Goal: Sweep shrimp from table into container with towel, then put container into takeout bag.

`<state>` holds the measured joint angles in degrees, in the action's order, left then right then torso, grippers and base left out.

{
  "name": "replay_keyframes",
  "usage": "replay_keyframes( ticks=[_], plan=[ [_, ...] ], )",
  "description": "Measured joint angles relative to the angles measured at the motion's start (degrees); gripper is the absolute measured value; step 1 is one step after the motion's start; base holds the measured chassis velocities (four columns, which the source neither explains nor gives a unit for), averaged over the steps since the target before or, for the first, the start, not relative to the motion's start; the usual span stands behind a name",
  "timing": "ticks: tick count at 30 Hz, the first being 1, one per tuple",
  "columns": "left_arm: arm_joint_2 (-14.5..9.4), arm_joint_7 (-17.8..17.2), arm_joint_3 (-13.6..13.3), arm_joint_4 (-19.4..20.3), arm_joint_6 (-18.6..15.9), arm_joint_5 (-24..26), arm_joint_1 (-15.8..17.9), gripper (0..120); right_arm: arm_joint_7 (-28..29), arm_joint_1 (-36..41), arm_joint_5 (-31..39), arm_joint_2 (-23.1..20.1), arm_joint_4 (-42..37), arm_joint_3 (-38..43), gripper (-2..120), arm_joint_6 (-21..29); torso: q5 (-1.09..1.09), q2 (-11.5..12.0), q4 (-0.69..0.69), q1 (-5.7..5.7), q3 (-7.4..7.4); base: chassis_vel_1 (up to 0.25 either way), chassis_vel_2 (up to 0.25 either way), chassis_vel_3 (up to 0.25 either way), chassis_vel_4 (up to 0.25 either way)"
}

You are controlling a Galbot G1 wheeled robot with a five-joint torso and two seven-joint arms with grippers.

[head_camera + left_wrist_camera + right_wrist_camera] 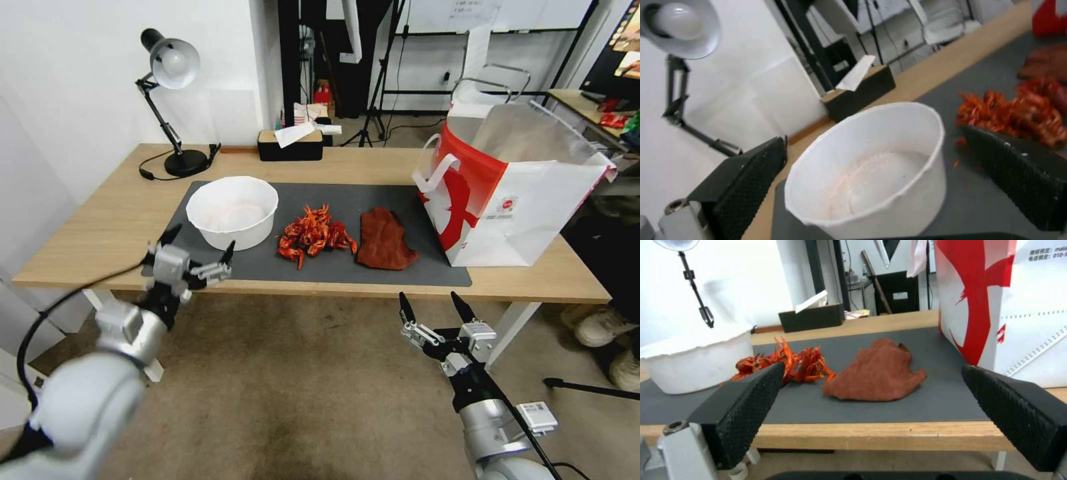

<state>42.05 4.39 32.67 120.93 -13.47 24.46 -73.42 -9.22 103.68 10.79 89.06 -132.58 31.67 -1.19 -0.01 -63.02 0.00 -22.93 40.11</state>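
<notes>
left end effector (pixel 199 251) wide, near container (pixel 232 211), likely to steady it | right end effector (pixel 437 312) wide, off surface (pixel 107 220) edge facing towel (pixel 385 239); shrimp (pixel 315 235) between, unswept

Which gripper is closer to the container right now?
Left. The left gripper hovers open at the table's front edge just before the container; the right gripper hangs open just past the table edge, nearer the towel.

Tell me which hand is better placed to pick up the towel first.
Probably the right hand: it hangs open off the table's near edge, facing the towel. The left hand, also open, is over by the container.
</notes>
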Motion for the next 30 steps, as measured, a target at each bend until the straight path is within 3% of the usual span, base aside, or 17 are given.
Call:
replay_keyframes(
  ticks=[1,5,7,9,10,12,13,15,17,19,21,23,24,25,27,28,30],
  plan=[
    [-3.4,2.7,-1.4,-2.3,-1.1,1.9,3.6,100,0.0,0.1,-0.1,0.1,0.0,0.0,100,0.0,-0.01,0.0,0.0,0.0,0.0,0.0,0.0,0.0,0.0],
    [-7.7,8.7,-4.6,-5.1,-2.8,2.9,9.7,100,0.1,0.2,-1.1,0.5,0.0,-0.3,100,0.0,0.0,0.0,0.0,0.0,0.0,0.0,0.0,0.0,0.0],
    [-13.4,16.3,-10.4,-7.6,-4.1,2.4,16.9,100,0.4,-0.1,-2.0,0.6,0.5,-1.0,100,0.4,-0.01,0.0,-0.03,0.0,0.01,0.0,0.0,0.0,0.0],
    [-15.0,18.2,-11.6,-8.2,-4.3,1.8,18.4,100,0.4,-0.4,-2.1,0.6,0.7,-1.3,100,0.6,0.0,0.0,-0.03,0.0,0.0,0.0,0.0,0.0,0.0],
    [-18.5,22.5,-13.0,-9.2,-4.2,-0.8,20.1,100,0.5,-1.2,-2.2,-0.2,1.5,-2.1,100,1.2,0.03,0.0,-0.01,0.0,0.0,0.0,0.0,0.0,0.0],
    [-19.4,23.7,-13.8,-9.7,-3.8,-1.8,20.6,100,0.5,-1.4,-2.2,-0.4,1.7,-2.3,100,1.3,0.04,0.0,0.03,0.0,0.0,0.0,0.0,0.0,0.0],
    [-21.1,27.1,-17.3,-10.9,-2.7,-3.8,23.5,100,0.6,-1.5,-2.2,-0.7,2.0,-2.3,100,1.4,0.0,0.0,0.08,0.0,0.0,0.0,0.0,0.0,0.0],
    [-21.6,28.4,-19.0,-11.4,-2.3,-4.6,25.4,100,0.6,-1.5,-2.0,-0.7,2.1,-2.3,100,1.4,-0.03,0.0,0.06,0.0,0.0,0.0,0.0,0.0,0.0],
    [-22.3,31.1,-25.9,-12.9,-1.0,-6.8,32.1,100,0.6,-1.5,-1.8,-0.8,2.1,-2.0,100,1.4,0.0,0.0,0.01,0.0,-0.01,0.0,0.0,0.0,0.0],
    [-22.3,31.6,-27.8,-13.4,-0.9,-7.1,34.1,100,0.7,-1.5,-1.7,-0.8,2.1,-1.9,100,1.4,-0.01,0.0,-0.01,0.0,0.0,0.0,0.0,0.0,0.0],
    [-21.5,33.0,-34.0,-15.6,0.0,-7.5,40.7,100,0.7,-1.6,-1.7,-0.6,2.2,-1.9,100,1.4,0.01,0.0,0.0,0.0,0.0,0.0,0.0,0.0,0.0],
    [-21.2,33.6,-35.8,-16.3,0.5,-7.6,42.7,100,0.7,-1.6,-1.7,-0.6,2.2,-1.9,100,1.4,-0.01,0.0,0.01,0.0,0.0,0.0,0.0,0.0,0.0],
    [-20.5,34.8,-39.7,-18.1,1.5,-7.8,47.3,100,0.8,-1.7,-1.7,-0.6,2.5,-2.0,100,1.4,0.01,0.0,-0.01,0.0,-0.01,0.0,0.0,0.0,0.0],
    [-20.5,34.8,-39.7,-18.1,1.5,-7.8,47.3,100,0.8,-1.7,-1.7,-0.6,2.5,-2.0,100,1.4,0.01,0.0,-0.01,0.0,-0.01,0.0,0.0,0.0,0.0],
    [-19.2,36.3,-45.2,-20.6,2.5,-9.9,53.5,100,0.9,-1.8,-1.7,-0.7,2.6,-1.9,100,1.4,0.0,0.0,0.02,0.0,-0.01,0.0,0.0,0.0,0.0],
    [-19.2,36.3,-45.2,-20.6,2.5,-9.9,53.5,100,0.9,-1.8,-1.7,-0.7,2.6,-1.9,100,1.4,0.0,0.0,0.02,0.0,-0.01,0.0,0.0,0.0,0.0],
    [-18.1,37.9,-48.5,-22.5,3.2,-13.1,58.2,100,1.1,-1.8,-1.7,-0.8,2.7,-1.8,100,1.5,0.01,0.0,0.0,0.0,-0.01,0.0,0.0,0.0,0.0]
  ],
)
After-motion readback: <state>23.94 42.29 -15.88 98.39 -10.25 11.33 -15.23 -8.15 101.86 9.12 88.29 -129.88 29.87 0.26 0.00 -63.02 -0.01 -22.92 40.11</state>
